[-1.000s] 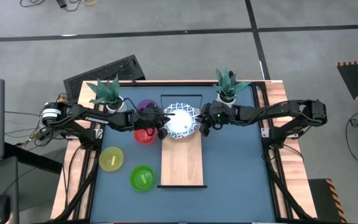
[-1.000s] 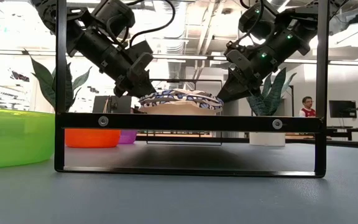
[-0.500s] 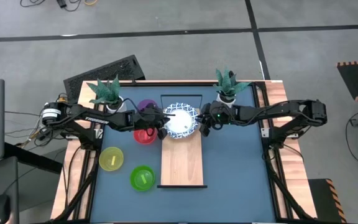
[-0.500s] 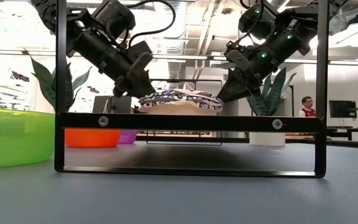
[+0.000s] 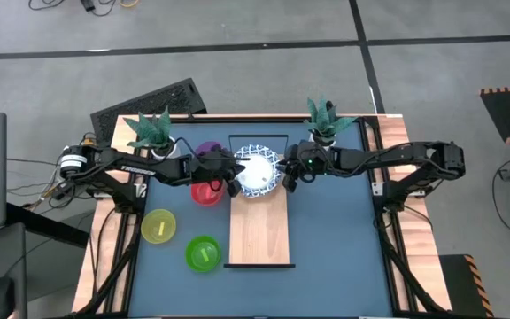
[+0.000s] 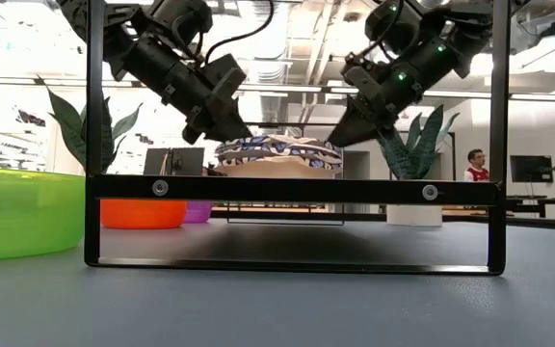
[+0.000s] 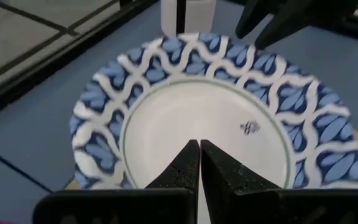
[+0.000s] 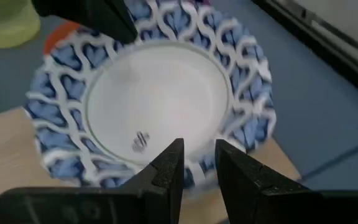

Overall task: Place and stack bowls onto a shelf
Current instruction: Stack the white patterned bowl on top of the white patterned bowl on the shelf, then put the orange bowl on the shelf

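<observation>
White bowl (image 5: 257,172) with blue-patterned rim sits on far end of shelf (image 5: 259,235). Left gripper (image 5: 234,180) at its left rim, fingers (image 7: 189,163) pressed together, holding nothing. Right gripper (image 5: 284,180) at its right rim, fingers (image 8: 169,167) slightly parted, off the bowl. Red (image 5: 205,192), purple (image 5: 208,151), yellow (image 5: 158,226), green (image 5: 203,253) bowls on table left of shelf.

High view: overhead, facing straight down. Low view: table (image 6: 277,308) level, facing across. Both wrist views: close above the patterned bowl (image 7: 210,118), shared by all.
</observation>
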